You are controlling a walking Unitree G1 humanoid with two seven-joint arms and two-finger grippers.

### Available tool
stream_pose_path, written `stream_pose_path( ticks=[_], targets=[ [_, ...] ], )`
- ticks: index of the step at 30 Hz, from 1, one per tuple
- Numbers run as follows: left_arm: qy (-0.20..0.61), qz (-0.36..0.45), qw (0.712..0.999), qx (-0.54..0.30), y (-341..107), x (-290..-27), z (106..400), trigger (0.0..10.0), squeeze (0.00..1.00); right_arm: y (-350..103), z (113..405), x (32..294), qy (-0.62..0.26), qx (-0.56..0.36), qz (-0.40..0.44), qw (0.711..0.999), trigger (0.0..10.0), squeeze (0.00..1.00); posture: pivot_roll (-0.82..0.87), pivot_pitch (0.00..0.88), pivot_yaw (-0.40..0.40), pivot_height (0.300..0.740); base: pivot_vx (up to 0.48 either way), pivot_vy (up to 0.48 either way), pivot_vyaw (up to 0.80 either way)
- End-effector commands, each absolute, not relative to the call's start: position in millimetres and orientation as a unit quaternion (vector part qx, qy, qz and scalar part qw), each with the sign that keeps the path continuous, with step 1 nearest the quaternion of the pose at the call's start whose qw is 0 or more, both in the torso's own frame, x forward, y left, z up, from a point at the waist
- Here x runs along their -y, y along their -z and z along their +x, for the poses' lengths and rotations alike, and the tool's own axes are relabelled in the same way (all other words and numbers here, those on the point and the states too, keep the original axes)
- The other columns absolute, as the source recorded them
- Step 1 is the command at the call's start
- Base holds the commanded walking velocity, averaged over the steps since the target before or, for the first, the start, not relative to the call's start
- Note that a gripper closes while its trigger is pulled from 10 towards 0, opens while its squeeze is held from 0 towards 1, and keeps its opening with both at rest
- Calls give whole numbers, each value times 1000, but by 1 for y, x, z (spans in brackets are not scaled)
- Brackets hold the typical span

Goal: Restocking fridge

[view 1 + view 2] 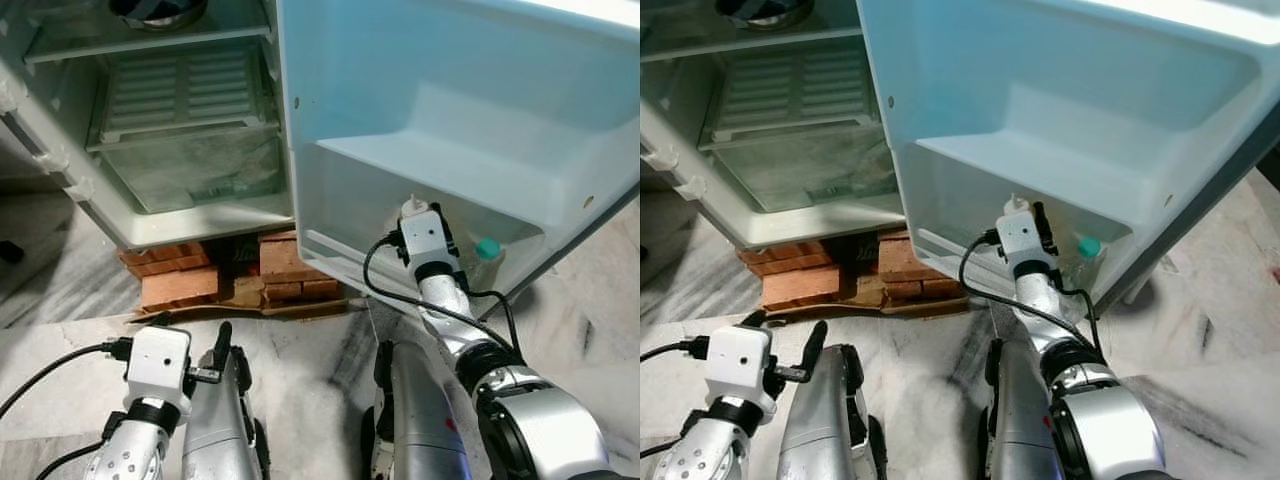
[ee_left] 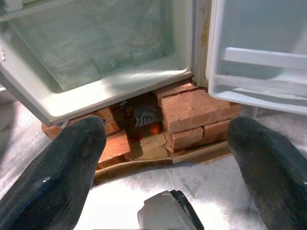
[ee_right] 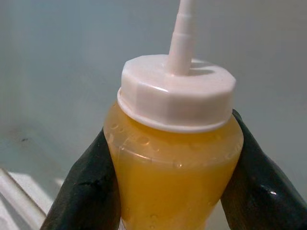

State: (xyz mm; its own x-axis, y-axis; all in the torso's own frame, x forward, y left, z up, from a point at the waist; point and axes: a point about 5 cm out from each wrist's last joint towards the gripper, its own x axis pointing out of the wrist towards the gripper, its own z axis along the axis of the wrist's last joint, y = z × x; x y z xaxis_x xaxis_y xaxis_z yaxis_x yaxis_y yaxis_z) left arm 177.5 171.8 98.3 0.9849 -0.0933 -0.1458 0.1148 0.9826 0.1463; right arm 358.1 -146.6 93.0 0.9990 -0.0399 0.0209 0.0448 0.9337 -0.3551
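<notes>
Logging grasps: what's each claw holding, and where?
Right claw pinches a squeeze bottle just below its cap. Left claw is open, empty.

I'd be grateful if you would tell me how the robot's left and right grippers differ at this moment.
The left gripper is open and holds nothing, while the right gripper is shut on a squeeze bottle of yellow liquid with a white nozzle cap. The left gripper hangs low over the marble floor facing the bricks under the fridge; the right gripper reaches up into the lower door shelf. Both have two black fingers.
</notes>
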Motion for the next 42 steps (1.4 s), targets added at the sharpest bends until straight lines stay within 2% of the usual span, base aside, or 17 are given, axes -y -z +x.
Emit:
stream_pose_path(
  ticks=[1,9,10,11,12,29,37,42],
  targets=[
    [51,81,993,-76,-98,-172,174,10000,0,-68,346,159,41,-58,-168,983,10000,0,154,274,-3,529,0,0,0],
    [49,83,993,-75,-98,-172,178,10000,0,-62,343,174,70,-86,-143,983,10000,0,149,262,0,529,0,0,0],
    [49,83,993,-74,-98,-172,179,10000,0,-62,343,175,74,-87,-142,983,10000,451,147,258,1,529,0,0,0],
    [49,83,993,-73,-98,-172,179,10000,0,-62,343,176,76,-87,-141,983,10000,451,147,258,1,529,0,0,0],
    [49,83,993,-72,-98,-172,180,10000,0,-63,343,178,80,-86,-141,983,10000,1000,146,255,2,529,0,0,0],
    [54,84,992,-70,-93,-173,193,10000,0,-66,342,189,90,-75,-136,984,10000,1000,131,212,14,529,0,0,0],
    [55,86,992,-69,-90,-174,199,10000,0,-80,348,189,64,-30,-139,988,10000,1000,121,187,13,529,0,0,0],
    [55,87,993,-60,-88,-174,212,10000,0,-92,350,190,49,13,-143,988,10000,1000,99,126,20,529,0,0,0]
  ],
)
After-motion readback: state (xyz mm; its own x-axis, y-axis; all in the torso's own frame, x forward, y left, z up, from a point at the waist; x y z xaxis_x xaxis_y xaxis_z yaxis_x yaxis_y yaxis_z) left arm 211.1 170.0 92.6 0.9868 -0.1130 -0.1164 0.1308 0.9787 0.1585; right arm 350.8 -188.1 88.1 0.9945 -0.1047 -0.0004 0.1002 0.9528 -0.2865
